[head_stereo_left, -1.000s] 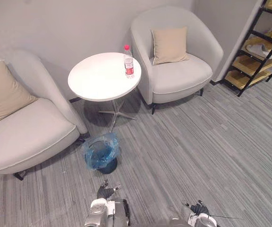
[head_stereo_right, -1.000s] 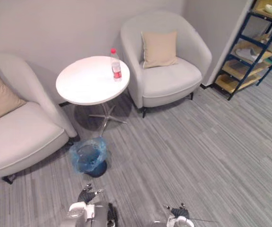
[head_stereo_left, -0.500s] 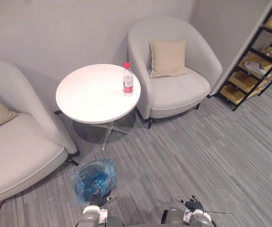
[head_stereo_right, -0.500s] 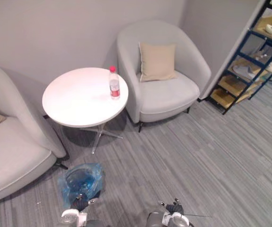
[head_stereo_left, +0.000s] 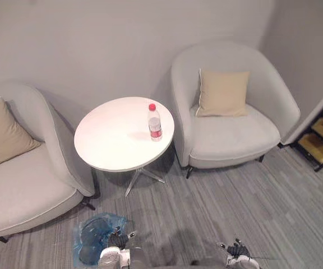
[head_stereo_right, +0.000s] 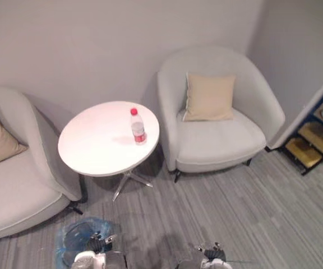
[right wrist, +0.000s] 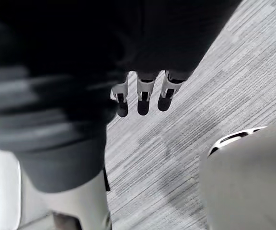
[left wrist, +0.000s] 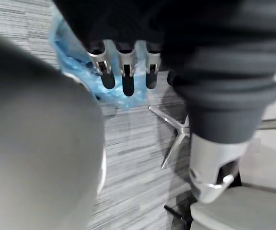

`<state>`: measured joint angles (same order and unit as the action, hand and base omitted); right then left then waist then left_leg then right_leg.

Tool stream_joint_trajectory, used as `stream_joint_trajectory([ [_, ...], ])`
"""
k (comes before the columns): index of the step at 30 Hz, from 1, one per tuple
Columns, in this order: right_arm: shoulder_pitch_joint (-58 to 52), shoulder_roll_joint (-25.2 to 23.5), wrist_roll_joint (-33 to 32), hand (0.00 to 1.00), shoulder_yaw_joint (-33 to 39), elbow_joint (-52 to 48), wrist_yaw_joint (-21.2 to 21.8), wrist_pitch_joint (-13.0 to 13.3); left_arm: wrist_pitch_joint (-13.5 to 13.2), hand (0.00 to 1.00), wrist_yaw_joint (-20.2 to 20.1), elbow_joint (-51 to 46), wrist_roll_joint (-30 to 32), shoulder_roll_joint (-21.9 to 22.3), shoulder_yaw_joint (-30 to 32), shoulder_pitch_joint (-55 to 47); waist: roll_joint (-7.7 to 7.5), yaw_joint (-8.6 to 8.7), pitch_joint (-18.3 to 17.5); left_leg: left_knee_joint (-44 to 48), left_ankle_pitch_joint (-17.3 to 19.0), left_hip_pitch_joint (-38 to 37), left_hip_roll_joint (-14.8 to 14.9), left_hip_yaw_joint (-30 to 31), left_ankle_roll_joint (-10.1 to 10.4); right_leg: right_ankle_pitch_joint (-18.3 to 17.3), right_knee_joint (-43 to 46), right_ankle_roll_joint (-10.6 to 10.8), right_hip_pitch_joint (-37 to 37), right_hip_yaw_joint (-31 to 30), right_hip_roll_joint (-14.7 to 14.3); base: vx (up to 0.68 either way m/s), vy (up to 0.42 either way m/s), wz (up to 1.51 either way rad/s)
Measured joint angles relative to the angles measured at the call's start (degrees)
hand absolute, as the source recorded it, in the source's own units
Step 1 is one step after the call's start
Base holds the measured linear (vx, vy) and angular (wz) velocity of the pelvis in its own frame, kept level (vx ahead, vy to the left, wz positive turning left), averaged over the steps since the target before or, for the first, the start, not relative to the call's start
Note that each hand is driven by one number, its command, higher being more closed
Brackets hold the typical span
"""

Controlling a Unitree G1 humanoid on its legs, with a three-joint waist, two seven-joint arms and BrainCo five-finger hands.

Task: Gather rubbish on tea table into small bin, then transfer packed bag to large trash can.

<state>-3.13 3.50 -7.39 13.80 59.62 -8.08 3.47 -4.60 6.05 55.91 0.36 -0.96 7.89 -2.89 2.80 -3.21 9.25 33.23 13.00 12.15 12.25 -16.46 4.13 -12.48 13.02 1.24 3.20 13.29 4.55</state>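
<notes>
One plastic bottle (head_stereo_left: 155, 124) with a red cap stands upright on the round white tea table (head_stereo_left: 111, 140), near the table's edge on the side of the right armchair, with nothing else on the tabletop. One small bin (head_stereo_left: 92, 246) lined with a blue bag (left wrist: 66, 45) sits on the grey floor in front of the table, on the robot's side of it and a little to its left. Two pale armchairs flank the table, one to its left (head_stereo_left: 27, 185) and one to its right (head_stereo_left: 237, 134), each with one beige cushion (head_stereo_left: 1, 131) (head_stereo_left: 223, 93). A dark shelf rack (head_stereo_left: 321, 137) stands well to the right of the table, past the right armchair. The left hand (head_stereo_left: 116, 240) hangs on the robot's side of the table, right by the bin, its fingers (left wrist: 123, 76) fairly straight and side by side, holding nothing. The right hand (head_stereo_left: 237, 250) hangs well apart from the table over bare floor, its fingers (right wrist: 143, 98) likewise loose, close together and empty.
</notes>
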Motion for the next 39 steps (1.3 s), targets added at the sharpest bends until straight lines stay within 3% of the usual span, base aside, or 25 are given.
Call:
stream_joint_trajectory([
  [1, 0.0, 0.0, 0.0, 0.0, 0.1, 0.0, 0.0, 0.0, 0.0, 0.0, 0.0, 0.1, 0.0, 0.0, 0.0, 0.0, 0.03, 0.0, 0.0, -2.6, -0.8, -0.1, -0.4, -0.4, 0.0, 0.1, -0.1, 0.3, 0.1, 0.1, 0.0, 0.29, 0.113, 0.09],
  [2, 0.2, 0.0, 0.0, 0.0, 1.0, 0.4, 0.0, 0.0, 0.0, 0.0, -0.1, 0.7, -0.2, -0.1, -0.2, 0.2, 0.02, -0.22, 0.1, -11.2, -5.6, -1.0, -2.8, -1.0, -2.1, -0.1, -0.4, 1.6, 0.4, 0.2, 0.1, 0.26, 0.094, 0.14],
  [4, 0.7, -1.5, -0.1, 0.0, 1.6, 2.2, 0.1, 0.0, -0.1, 0.0, -0.1, 1.4, -0.5, -2.0, -1.2, 0.7, -3.09, -0.26, 0.2, -17.2, -7.8, -4.2, -6.3, -2.3, -2.7, 1.2, -3.9, 3.1, 2.1, -1.4, 1.8, 0.35, 0.096, 0.23],
  [6, 1.3, -2.0, 0.0, 0.0, 1.7, 2.7, 0.2, 0.0, 0.0, 0.0, -0.3, 2.1, -0.4, -2.7, -1.3, 2.0, -4.3, -0.8, 0.8, -16.3, -6.9, -4.1, -7.5, -2.2, -4.1, 2.4, -7.8, 3.7, 4.4, -1.5, 2.6, 0.32, 0.104, 0.17],
  [8, 1.7, -1.7, 0.1, 0.0, 1.7, 2.8, 0.3, 0.0, 0.0, 0.0, -0.6, 3.2, -0.4, -2.7, -1.3, 2.1, -3.87, -0.6, 0.7, -15.2, -4.9, -5.2, -8.2, -2.4, -5.1, 2.3, -4.8, 3.8, 4.7, -2.5, 3.6, 0.23, 0.102, 0.01],
  [9, 2.1, -1.2, 0.3, 0.0, 1.7, 3.0, 0.4, 0.0, 0.0, 0.0, -0.7, 3.6, -0.4, -2.3, -1.4, 2.0, -2.93, -0.62, 0.5, -16.3, -3.6, -6.8, -8.2, -2.5, -4.7, 1.9, -0.4, 4.5, 3.1, -3.4, 3.6, 0.16, 0.127, -0.25],
  [10, 2.4, -1.1, 0.6, 0.0, 1.6, 2.9, 0.4, 0.0, 0.1, 0.0, -0.8, 4.5, -0.5, -2.7, -2.3, 2.0, -2.84, -0.67, 0.6, -20.0, -2.9, -10.8, -9.2, -2.7, -4.4, 0.7, 13.1, 6.4, -1.6, -5.2, 5.3, 0.15, 0.124, -0.21],
  [11, 2.4, -1.2, 0.6, 0.0, 1.6, 2.9, 0.4, 0.0, 0.1, 0.0, -0.9, 4.5, -0.4, -2.8, -2.5, 2.0, -2.91, -0.61, 0.6, -20.7, -2.9, -11.6, -9.5, -2.6, -4.4, 0.7, 15.9, 6.4, -2.6, -5.5, 5.8, 0.19, 0.126, 0.0],
  [12, 2.0, -1.2, 0.5, 0.0, 1.6, 2.9, 0.6, 0.1, 0.2, 0.0, -1.0, 4.7, -0.4, -3.3, -4.0, 1.8, -3.12, 0.3, 0.5, -22.3, -2.9, -13.7, -10.7, -1.8, -4.5, -0.4, 24.5, 7.6, -6.2, -6.1, 7.3, 0.16, 0.05, 0.24],
  [14, 1.8, -1.2, 0.5, 0.0, 1.6, 2.5, 0.8, 0.5, 0.4, 0.0, -1.0, 5.6, -0.4, -4.2, -5.7, 1.9, -4.13, 1.02, 0.0, -23.2, -2.5, -16.2, -11.8, -0.7, -4.6, -3.5, 30.1, 6.3, -9.0, -5.5, 8.6, 0.2, 0.011, 0.51],
  [16, 1.3, -1.1, 0.5, 0.0, 1.2, 2.4, 0.9, 0.6, 0.4, 0.0, -1.0, 5.6, -0.4, -4.2, -6.1, 1.9, -4.01, 1.27, -0.1, -23.6, -2.1, -17.4, -11.8, 1.4, -4.5, -5.0, 27.5, 4.7, -11.0, -4.8, 7.8, 0.21, -0.06, 0.62],
  [18, 2.0, -1.0, 0.4, 0.0, 1.2, 2.2, 1.1, 0.7, 0.4, 0.0, -0.9, 5.6, -0.5, -3.7, -6.1, 1.9, -2.98, 1.55, 0.2, -24.2, -2.5, -18.2, -10.5, 4.0, -3.8, -4.9, 19.6, 3.6, -13.5, -8.3, 4.2, 0.28, -0.154, 0.65],
  [19, 2.2, -1.0, 0.5, 0.0, 1.0, 2.2, 1.1, 0.6, 0.4, 0.0, -0.9, 5.6, -0.5, -3.7, -6.1, 1.8, -2.96, 1.7, 0.2, -24.1, -2.5, -18.3, -10.1, 5.0, -3.1, -3.0, 15.0, 3.3, -13.4, -10.3, 2.8, 0.29, -0.226, 0.69],
  [20, 1.9, -1.3, 0.5, 0.0, 0.4, 2.4, 1.2, 0.6, 0.3, 0.0, -1.0, 5.5, -0.5, -4.1, -6.0, 1.6, -4.16, 1.8, -0.2, -24.1, -2.3, -18.2, -10.9, 6.3, -2.2, 4.5, 7.6, 2.7, -12.9, -12.9, 2.4, 0.24, -0.201, 0.66],
  [21, 2.2, -0.9, 0.2, 0.0, 0.5, 2.6, 1.3, 0.6, 0.4, 0.0, -0.9, 6.2, -0.4, -3.3, -5.8, 2.0, -2.74, 2.12, -0.3, -24.3, -1.9, -18.5, -9.6, 8.1, -1.0, 4.1, 8.6, 2.1, -12.4, -11.8, 1.4, 0.3, -0.231, 0.56],
  [24, 2.2, 0.1, 0.1, 0.0, 0.6, 2.6, 1.2, 0.6, 0.4, 0.0, -0.9, 6.7, -0.4, -1.5, -4.3, 1.8, -0.5, 1.55, -0.6, -25.1, -2.8, -18.3, -7.3, 9.2, 0.5, 3.6, 6.6, 1.2, -11.0, -9.8, -0.4, 0.21, -0.172, 0.19],
  [26, 2.1, 0.5, 0.2, 0.0, 0.5, 2.6, 1.2, 0.6, 0.4, 0.0, -1.0, 6.7, -0.4, -1.3, -4.4, 1.9, -0.17, 1.69, -0.8, -25.1, -3.4, -18.2, -6.7, 10.3, 1.4, 3.5, 5.7, 1.0, -9.9, -8.1, -0.7, 0.15, -0.175, 0.34],
  [33, 1.5, 0.9, 0.7, 0.0, -1.0, 2.9, 0.6, 0.7, 0.4, 0.0, -1.0, 6.7, 0.0, -2.5, -5.1, 2.0, -1.48, 1.67, -0.8, -27.2, -6.3, -18.0, -7.4, 15.5, 1.2, 4.7, -0.9, 0.4, -4.4, -2.4, 0.0, 0.02, -0.039, 0.47],
  [35, 1.6, 0.9, 0.7, 0.0, -3.0, 2.6, 0.4, 0.6, 0.4, 0.0, -1.0, 6.7, 0.1, -2.9, -5.9, 2.1, -2.44, 1.55, -0.7, -27.6, -7.5, -17.0, -7.8, 16.3, 0.9, 6.5, -3.8, 0.6, -3.5, -1.2, 0.3, -0.05, 0.022, 0.34],
  [39, 2.3, 1.3, 2.3, 0.0, -6.2, -0.9, -0.3, 1.2, 0.3, 0.0, -0.8, 6.7, 0.6, -3.5, -6.8, 2.2, -2.58, 1.47, -0.8, -28.8, -8.3, -16.2, -8.1, 17.3, 0.9, 9.8, -8.4, 0.8, -2.3, -0.2, 0.2, -0.08, 0.034, 0.16],
])
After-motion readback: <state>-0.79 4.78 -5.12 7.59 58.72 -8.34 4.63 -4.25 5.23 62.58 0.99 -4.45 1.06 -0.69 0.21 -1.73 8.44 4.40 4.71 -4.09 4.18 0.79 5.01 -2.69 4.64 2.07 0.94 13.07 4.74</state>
